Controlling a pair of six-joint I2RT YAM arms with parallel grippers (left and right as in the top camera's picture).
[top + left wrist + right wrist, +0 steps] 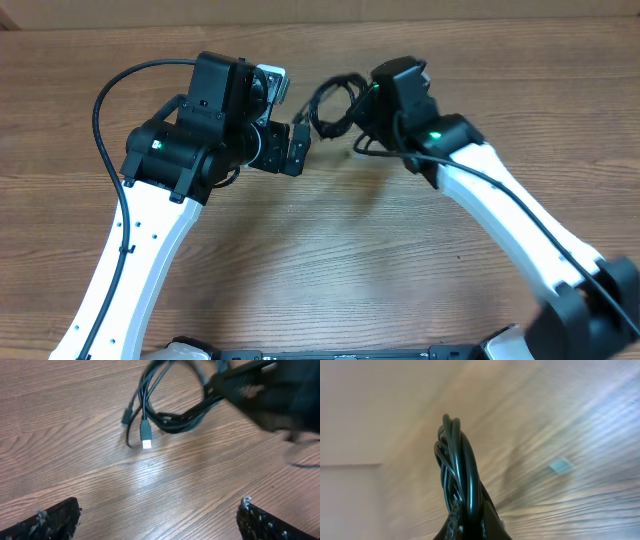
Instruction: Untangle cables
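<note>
The cables (328, 106) are a small bundle of thin black cords near the table's far middle. In the left wrist view the cables (170, 415) lie in loops, and a silver-tipped plug (146, 435) hangs out beside a smaller dark plug (127, 415). My right gripper (362, 112) is shut on the bundle's right side. In the right wrist view the cables (457, 467) stand up between its fingers (472, 527). My left gripper (297, 148) is open and empty, just left of and nearer than the bundle; its wide-apart fingertips (155, 520) frame bare wood.
The wooden table (330, 250) fills the view. A thick black robot cable (105, 130) arcs from the left arm. The right arm (520, 230) crosses the right side of the table. A pale wall edge (500, 8) runs along the back.
</note>
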